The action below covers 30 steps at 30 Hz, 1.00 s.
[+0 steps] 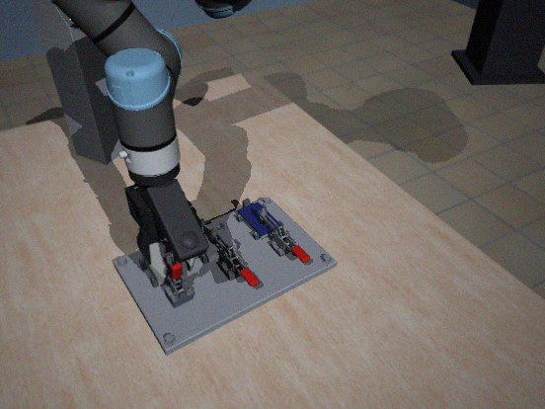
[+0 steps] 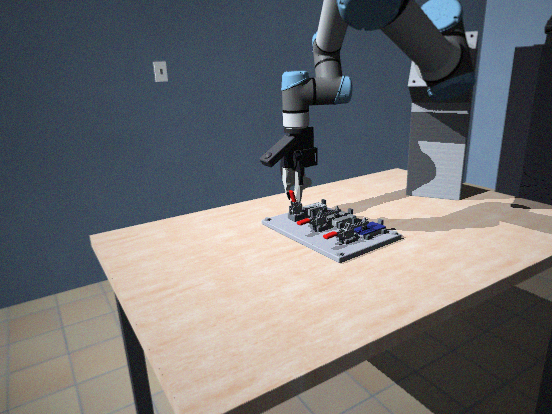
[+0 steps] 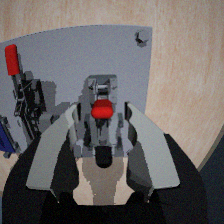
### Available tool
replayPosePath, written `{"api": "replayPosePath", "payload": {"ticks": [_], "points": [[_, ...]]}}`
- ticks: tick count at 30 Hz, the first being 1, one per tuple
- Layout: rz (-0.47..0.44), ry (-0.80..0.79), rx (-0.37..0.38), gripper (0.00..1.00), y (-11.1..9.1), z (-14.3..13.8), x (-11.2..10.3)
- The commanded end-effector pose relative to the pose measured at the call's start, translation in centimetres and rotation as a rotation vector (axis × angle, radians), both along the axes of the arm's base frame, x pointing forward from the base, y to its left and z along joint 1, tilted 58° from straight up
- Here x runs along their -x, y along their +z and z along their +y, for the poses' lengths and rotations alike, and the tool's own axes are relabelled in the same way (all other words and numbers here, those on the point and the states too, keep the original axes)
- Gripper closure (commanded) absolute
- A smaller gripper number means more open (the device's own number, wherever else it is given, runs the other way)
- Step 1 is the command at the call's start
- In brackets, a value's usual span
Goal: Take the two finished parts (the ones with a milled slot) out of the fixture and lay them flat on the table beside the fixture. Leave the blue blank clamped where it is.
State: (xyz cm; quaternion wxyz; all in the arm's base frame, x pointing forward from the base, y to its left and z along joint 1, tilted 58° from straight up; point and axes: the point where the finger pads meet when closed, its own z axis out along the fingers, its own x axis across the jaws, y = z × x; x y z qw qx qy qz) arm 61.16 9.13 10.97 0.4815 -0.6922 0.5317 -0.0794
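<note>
tool (image 1: 180, 267) (image 2: 293, 199) (image 3: 102, 103) around raised red handle (image 1: 177, 271) (image 2: 292, 196) (image 3: 102, 109)

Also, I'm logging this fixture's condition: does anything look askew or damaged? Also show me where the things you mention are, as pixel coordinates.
No damage shows. One mismatch: the raised red handle (image 1: 177, 271) (image 2: 292, 196) (image 3: 102, 109) stands up, while the middle handle (image 1: 250, 277) (image 2: 303, 221) (image 3: 12, 60) and the blank's handle (image 1: 301, 253) (image 2: 330, 235) lie low. Probably an opened clamp, not a fault.

Dark grey robot arm with light-blue joint caps, its forearm angled downward, white-banded wrist upright, black two-jaw tool (image 1: 175, 264) (image 2: 293, 196) (image 3: 102, 103) with pale grey fingers pointed down, jaws parted and apart from each other, nothing gripped, was held low.
</note>
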Motion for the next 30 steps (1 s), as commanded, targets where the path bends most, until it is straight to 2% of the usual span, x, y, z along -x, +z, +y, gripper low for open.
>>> {"api": "replayPosePath", "payload": {"ticks": [1, 17, 30], "points": [[-0.001, 0.000, 0.000, 0.72, 0.0, 0.0, 0.0], [-0.001, 0.000, 0.000, 0.72, 0.5, -0.6, 0.5], [-0.001, 0.000, 0.000, 0.72, 2.4, -2.6, 2.8]]}}
